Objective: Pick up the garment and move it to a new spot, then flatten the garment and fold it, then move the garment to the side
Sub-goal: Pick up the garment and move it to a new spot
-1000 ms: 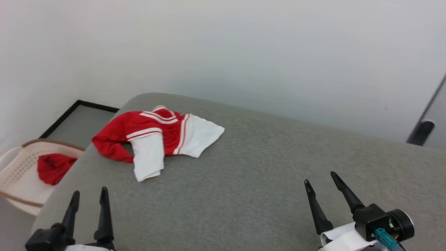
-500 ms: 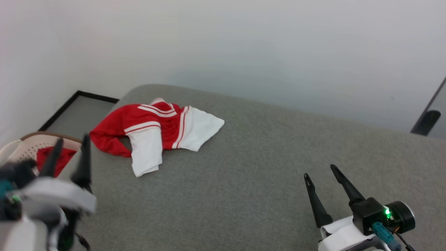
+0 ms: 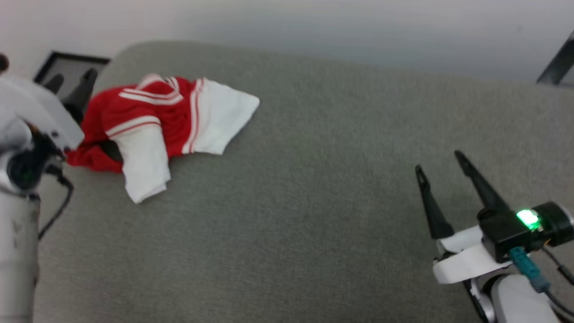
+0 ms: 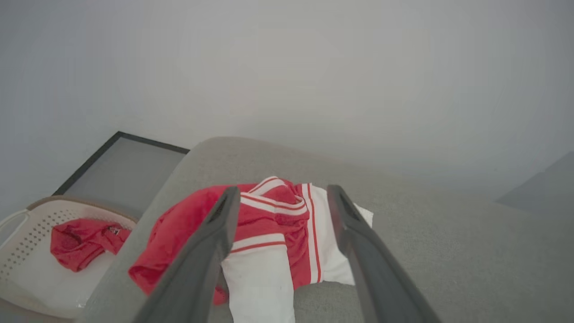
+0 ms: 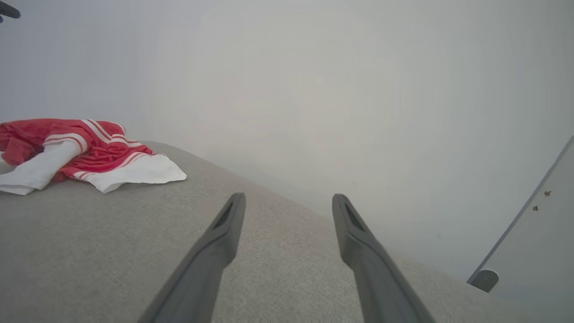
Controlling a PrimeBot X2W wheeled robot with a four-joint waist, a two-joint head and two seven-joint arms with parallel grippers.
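Observation:
The garment, a red shirt with white sleeves and white stripes, lies crumpled at the far left of the grey padded surface. It also shows in the left wrist view and the right wrist view. My left gripper hovers open at the garment's left edge, above it, with nothing between its fingers. In its own view the left gripper frames the garment between its tips. My right gripper stands open and empty over bare surface at the lower right, far from the garment.
A beige perforated basket holding another red cloth stands on the floor left of the surface. A dark-framed panel lies on the floor behind it. A white wall runs close behind. A grey door edge is at the right.
The head camera has tilted down. My left arm has risen and reached forward from the near edge to the garment's left side. The right gripper has shifted a little and both stay open.

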